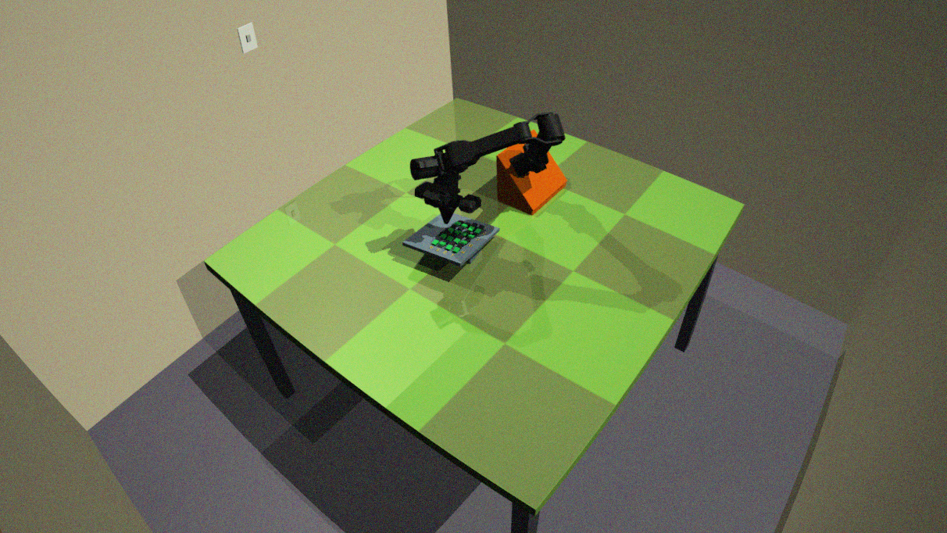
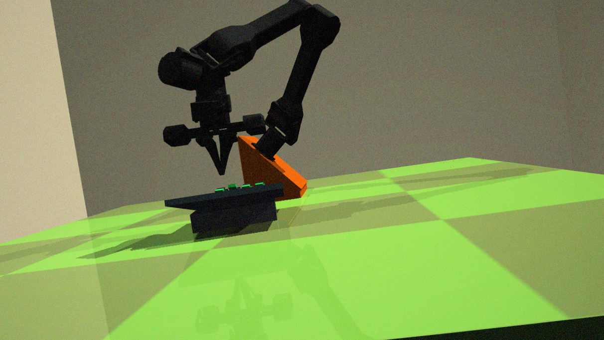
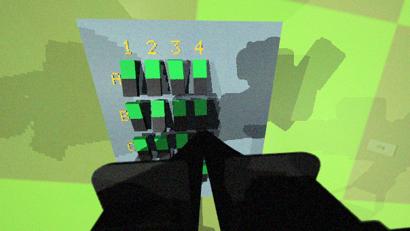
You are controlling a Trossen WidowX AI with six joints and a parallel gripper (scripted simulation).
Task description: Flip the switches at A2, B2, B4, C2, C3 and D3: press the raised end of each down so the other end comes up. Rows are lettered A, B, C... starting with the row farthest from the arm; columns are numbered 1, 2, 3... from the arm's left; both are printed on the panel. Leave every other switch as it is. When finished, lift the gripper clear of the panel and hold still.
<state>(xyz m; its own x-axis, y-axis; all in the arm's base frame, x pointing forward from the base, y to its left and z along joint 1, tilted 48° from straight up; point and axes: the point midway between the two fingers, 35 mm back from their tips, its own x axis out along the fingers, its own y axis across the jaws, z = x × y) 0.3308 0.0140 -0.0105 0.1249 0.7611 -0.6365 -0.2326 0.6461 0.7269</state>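
The grey panel [image 1: 421, 240] [image 2: 181, 203] [image 3: 220, 32] carries rows of green-and-black switches. In the wrist view A2 [image 3: 153, 69] and B2 [image 3: 158, 109] are lit, while B4 [image 3: 200, 107], C2 [image 3: 161, 143] and C3 [image 3: 182, 140] are partly or wholly in shadow. C3 is partly covered by a finger. D3 and C4 are hidden behind the fingers. I cannot tell surely which ends are raised. My gripper [image 1: 447, 223] [image 2: 221, 173] [image 3: 202, 135] is shut and empty. Its tips are above the panel with a visible gap, appearing just nearer the arm than B4 in the wrist view.
The panel sits on a dark pedestal [image 2: 234, 217] on the green checkered table [image 1: 423, 364] [image 2: 379, 270]. The orange wedge [image 1: 530, 188] [image 2: 270, 177] under the arm's base stands behind the panel in the exterior view. Arm shadows fall across the panel and table.
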